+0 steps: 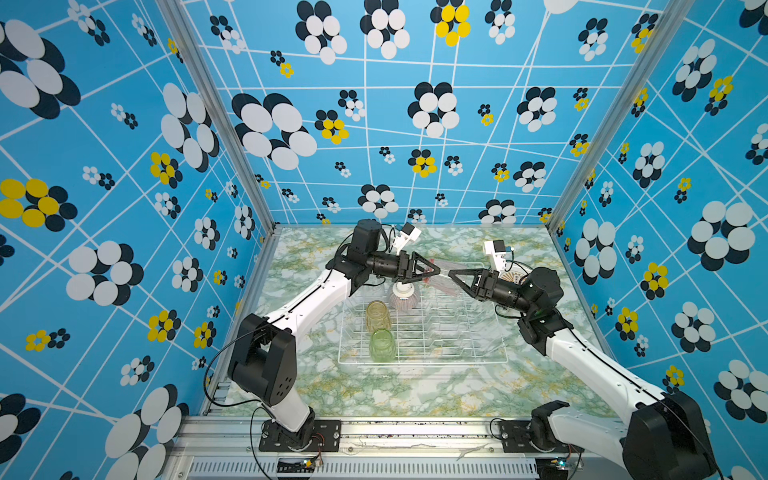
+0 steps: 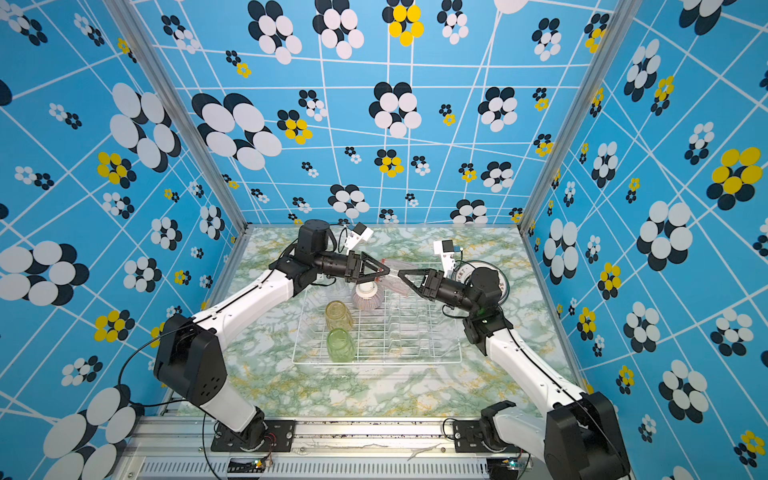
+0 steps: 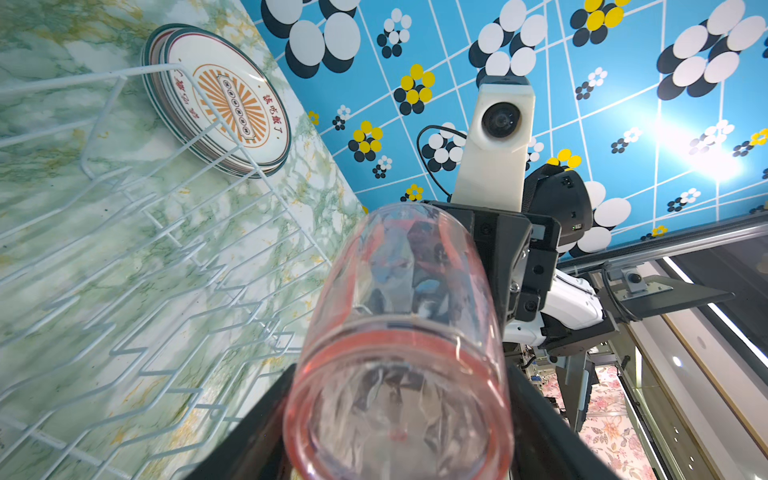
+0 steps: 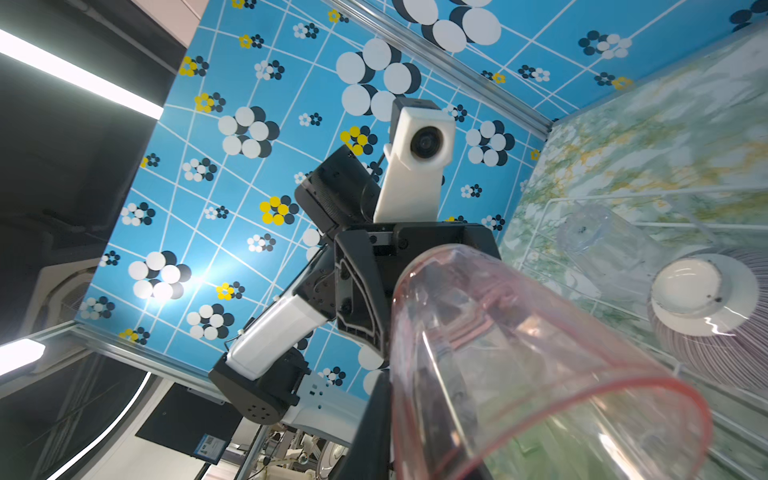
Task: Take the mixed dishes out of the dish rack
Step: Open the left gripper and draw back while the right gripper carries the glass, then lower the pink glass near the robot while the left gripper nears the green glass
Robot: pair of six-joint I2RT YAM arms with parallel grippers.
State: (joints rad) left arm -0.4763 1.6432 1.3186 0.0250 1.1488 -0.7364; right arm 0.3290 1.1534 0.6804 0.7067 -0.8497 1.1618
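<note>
Two grippers meet tip to tip above the far end of the rack (image 1: 424, 362), with one pink tumbler (image 3: 399, 316) spanning the gap between them. The left gripper (image 1: 437, 270) clamps the tumbler near its base. In the left wrist view its dark fingers (image 3: 257, 415) sit on either side of the thick pink bottom, spread as wide as the tumbler itself. The right gripper (image 1: 451, 273) comes in from the opposite side, and in both top views its jaws narrow to a point at the tumbler's open mouth. In the right wrist view one finger (image 4: 370, 428) lies against the outside of the wall by the rim. A dark shape seen through the plastic looks like the other finger inside, so the jaws appear pinched on the thin wall. The tumbler lies roughly level, held clear above the rack's wires, with its mouth towards the right arm.

Below the left gripper, in the rack's far left part, a striped bowl (image 1: 404, 301) sits upside down with its white foot up. A clear tumbler (image 4: 598, 245) lies on its side in the rack just beside the bowl. Along the rack's left side sits an amber tumbler (image 1: 377, 316). A green tumbler (image 1: 382, 345) is next to it, closer to the rack's near edge. The rack's upright prongs stand bare.

Outside the rack, by its far right corner, a stack of printed plates (image 3: 224, 104) rests flat on the marbled table (image 1: 415, 390). In both top views the right arm partly hides it.
</note>
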